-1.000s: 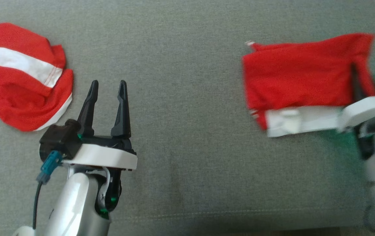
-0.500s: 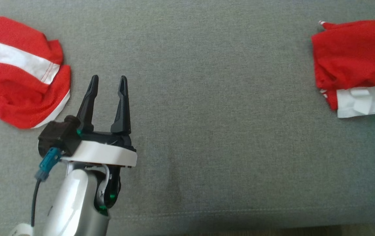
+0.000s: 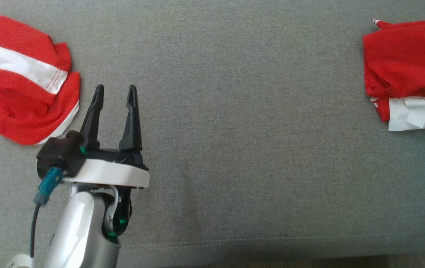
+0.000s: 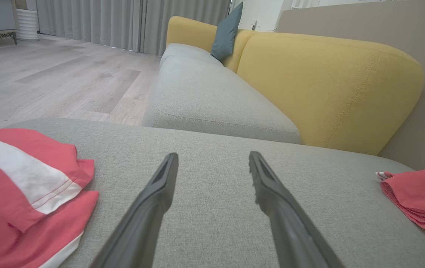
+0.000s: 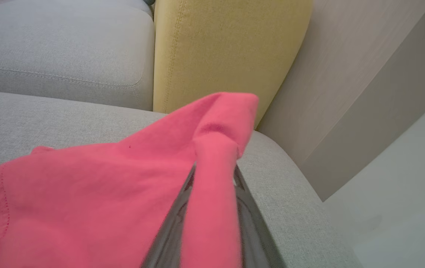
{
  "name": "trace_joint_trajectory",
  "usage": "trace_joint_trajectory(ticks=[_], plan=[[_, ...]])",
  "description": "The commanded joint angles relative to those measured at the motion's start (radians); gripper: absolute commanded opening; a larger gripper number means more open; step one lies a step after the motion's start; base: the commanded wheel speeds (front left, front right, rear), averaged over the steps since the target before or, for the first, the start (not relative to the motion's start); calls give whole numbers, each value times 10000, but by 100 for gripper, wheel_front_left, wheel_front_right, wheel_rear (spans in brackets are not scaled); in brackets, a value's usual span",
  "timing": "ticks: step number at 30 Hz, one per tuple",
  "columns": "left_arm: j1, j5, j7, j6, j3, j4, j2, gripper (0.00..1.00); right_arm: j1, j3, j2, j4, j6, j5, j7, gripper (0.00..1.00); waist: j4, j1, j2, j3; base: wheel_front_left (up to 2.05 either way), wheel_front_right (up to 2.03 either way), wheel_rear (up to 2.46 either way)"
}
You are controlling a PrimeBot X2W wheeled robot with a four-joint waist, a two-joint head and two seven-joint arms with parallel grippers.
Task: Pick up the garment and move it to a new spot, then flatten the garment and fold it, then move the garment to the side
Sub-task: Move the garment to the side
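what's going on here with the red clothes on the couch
The right claw is shut on a fold of the folded red garment, which lies at the right end of the grey seat cushion. The left claw is open and empty above the cushion, beside a crumpled red and white garment at the left end.

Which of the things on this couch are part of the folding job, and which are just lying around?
In the job: folded red garment; right claw, pinching it.
Lying about: crumpled red-and-white garment; teal pillow.
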Motion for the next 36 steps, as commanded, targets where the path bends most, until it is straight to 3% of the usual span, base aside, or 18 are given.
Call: trace_joint_trajectory(ticks=[1,2,12,18,28,36], plan=[[-204,69,-53,-47,386,-308,76,100,-246,80,-119,-351,63,3,-122,94,-13,0,0,-10,0,0,0],[-205,71,-53,-52,392,-299,76,100,-260,62,-96,-366,63,15,-149,100,-22,0,0,-18,0,0,0],[-176,-23,-53,-60,302,-163,75,100,-368,-51,105,-680,63,21,-548,100,-63,0,0,-252,0,0,0],[-52,-179,-53,-1,232,-110,75,100,-224,299,615,-1104,63,164,-928,100,-102,0,0,-765,0,0,0],[407,-268,-53,172,382,-333,75,100,942,1343,2281,-2649,63,870,-1282,100,-5,0,0,-1980,0,0,0],[980,78,-53,150,364,-356,75,100,2810,2210,3507,-3913,63,1192,-1363,100,147,0,0,-2584,0,0,0]])
